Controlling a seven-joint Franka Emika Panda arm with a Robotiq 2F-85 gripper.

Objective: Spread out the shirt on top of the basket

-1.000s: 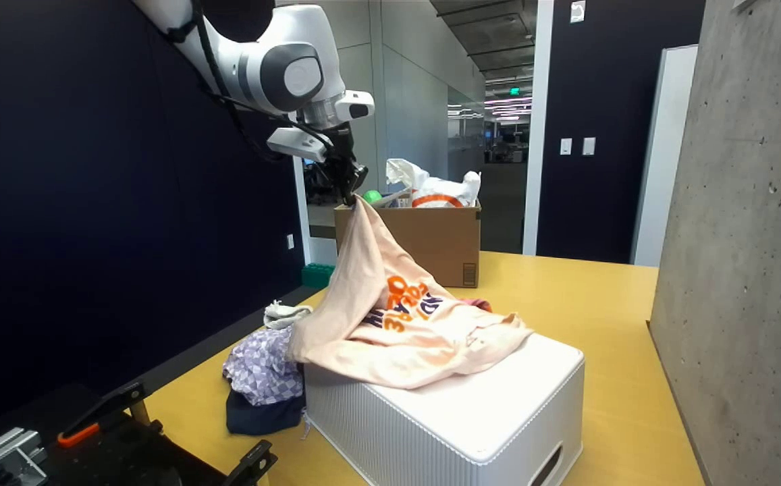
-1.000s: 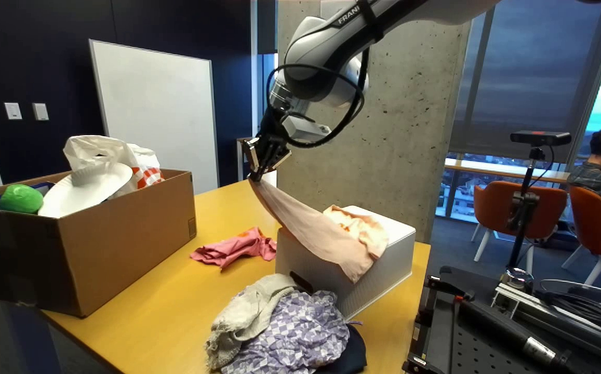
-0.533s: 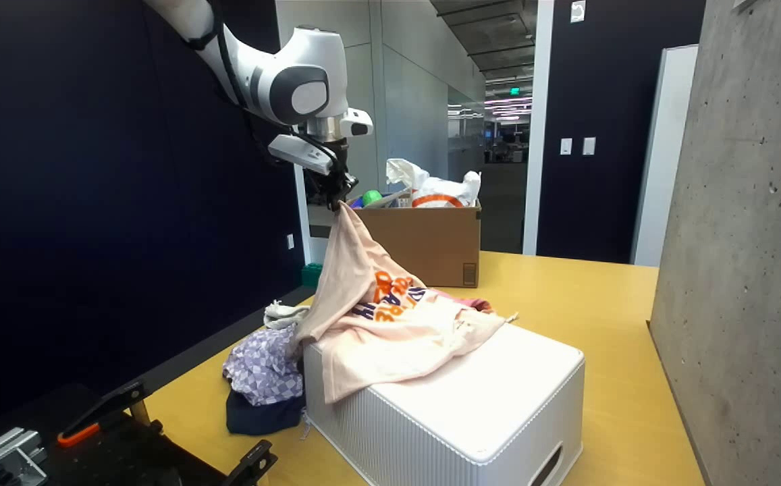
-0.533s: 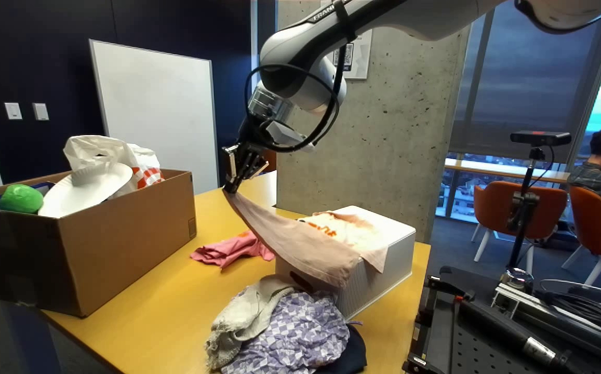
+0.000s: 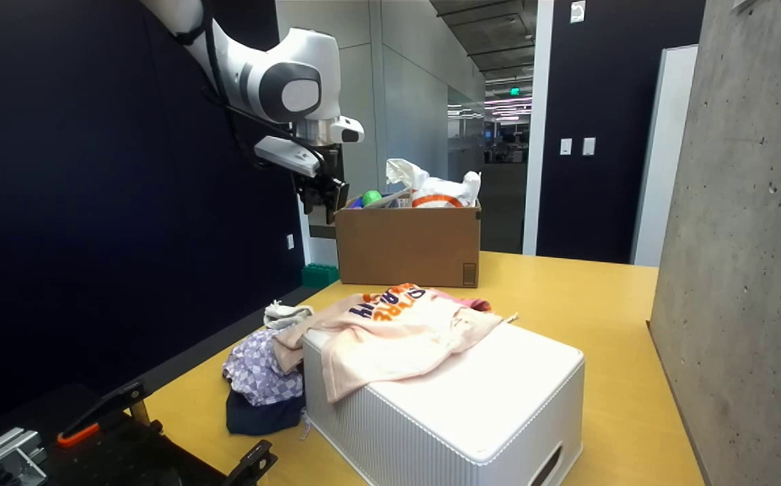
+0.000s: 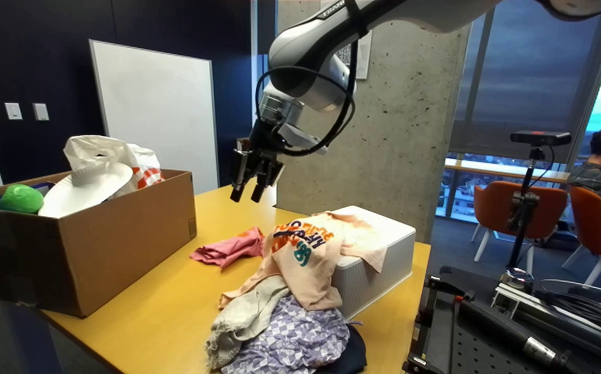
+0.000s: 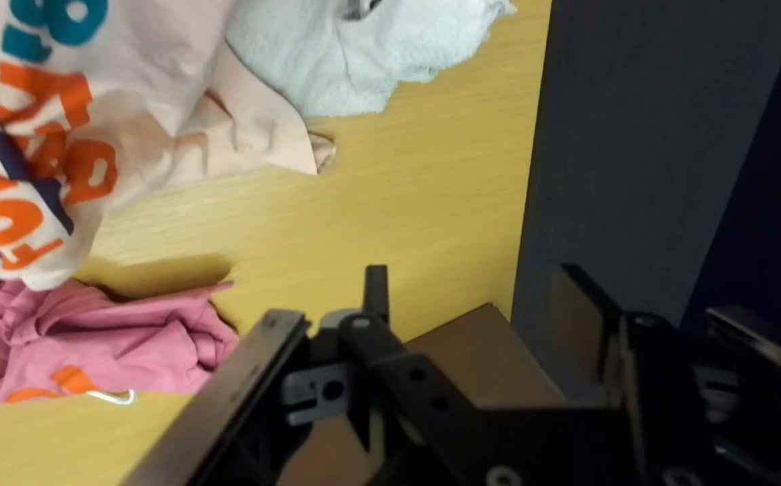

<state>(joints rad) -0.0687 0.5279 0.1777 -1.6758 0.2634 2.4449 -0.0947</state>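
1 shirt (image 6: 316,254) trailing off basket (image 6: 378,278) toward bench (image 6: 170,306) edge | we are judging it light, limp, pinchable at its low hem | gripper (image 6: 246,195) standing wide, empty

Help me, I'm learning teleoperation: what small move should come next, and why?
Probably lower the open, empty black fingers toward the drooping end of the printed peach fabric shirt, to grip it: that end hangs off the white, ribbed, rectangular basket, whose top is partly bare.

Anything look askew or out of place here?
Yes: the peach shirt lies lopsided, covering the white basket only partly and slumping off one end towards the pale grey cloth. That looks odd because the task wants it spread on top.
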